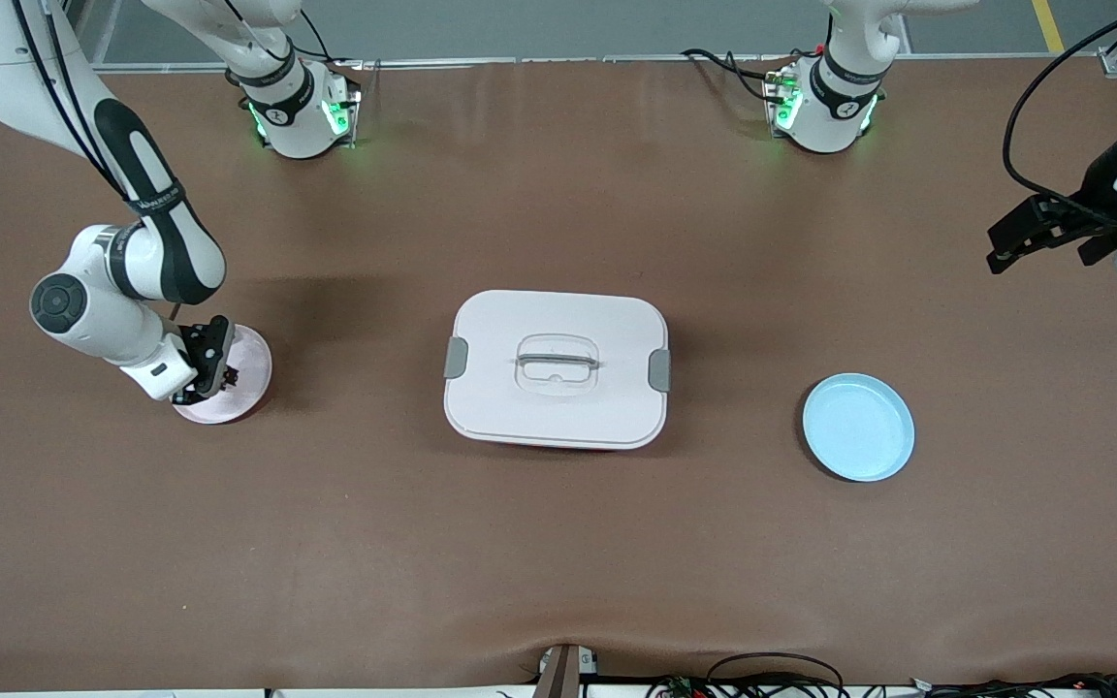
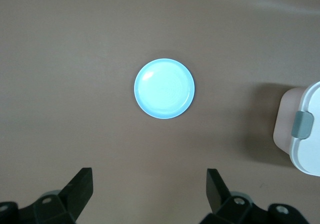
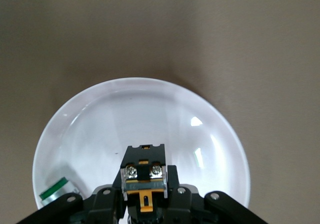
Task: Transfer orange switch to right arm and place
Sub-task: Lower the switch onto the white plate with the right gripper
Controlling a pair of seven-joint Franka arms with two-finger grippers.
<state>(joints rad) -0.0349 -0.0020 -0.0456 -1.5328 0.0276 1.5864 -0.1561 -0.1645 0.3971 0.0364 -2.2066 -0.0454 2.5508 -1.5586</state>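
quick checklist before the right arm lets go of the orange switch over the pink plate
1. Right gripper shut on the orange switch: ok.
2. Switch over the pink plate, inside its rim: ok.
3. Switch touching the plate: cannot tell.
4. Drop spot free of the small green-striped piece by the plate's rim: ok.
5. Left gripper open, waiting above the table near the blue plate, away from the pink plate: ok.
6. White lidded box out of the right arm's way: ok.

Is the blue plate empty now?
Empty: the blue plate shows a bare surface; the orange switch is in the right gripper.
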